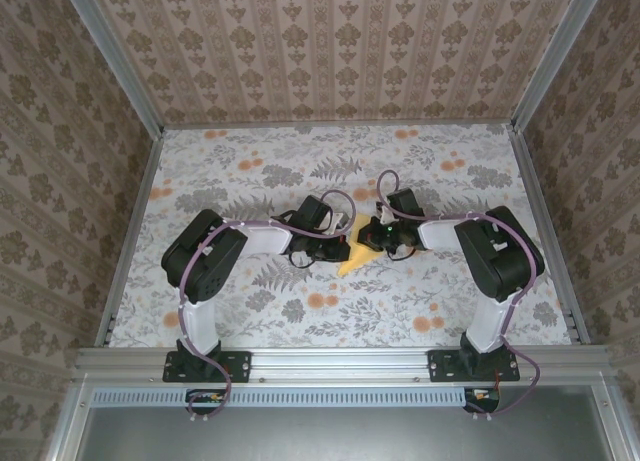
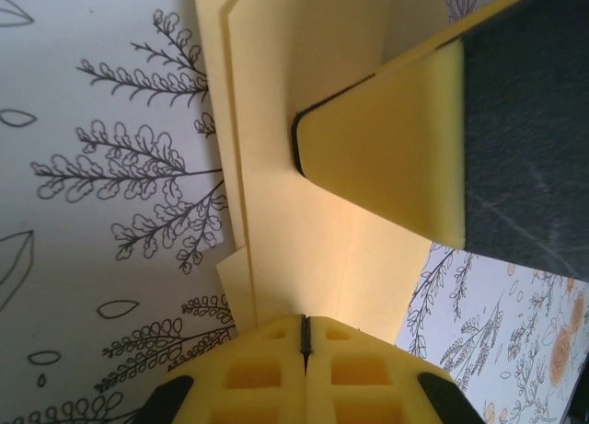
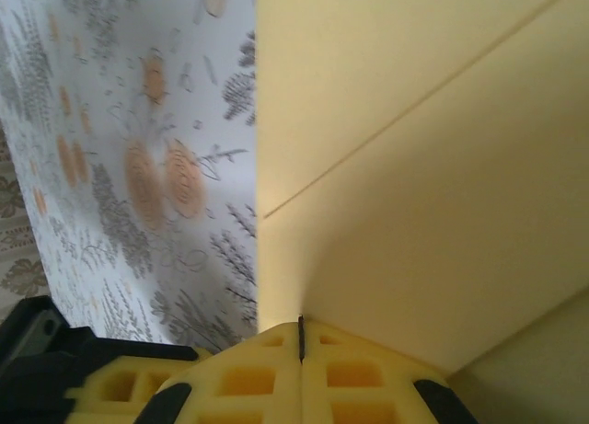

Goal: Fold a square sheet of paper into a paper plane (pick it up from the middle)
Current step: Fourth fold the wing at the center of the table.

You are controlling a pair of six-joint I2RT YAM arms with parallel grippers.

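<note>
The folded yellow paper (image 1: 351,262) sits mid-table (image 1: 250,171) between the two arms, and the wrist views show its layered edges and a crease. The left gripper (image 2: 306,339) has its fingers pressed together on the paper's near edge, with a yellow-padded finger (image 2: 382,157) of the right gripper (image 3: 301,339) against the paper just beyond. The right wrist view shows that gripper's fingers closed as well, the paper's edge running into the seam between them.
</note>
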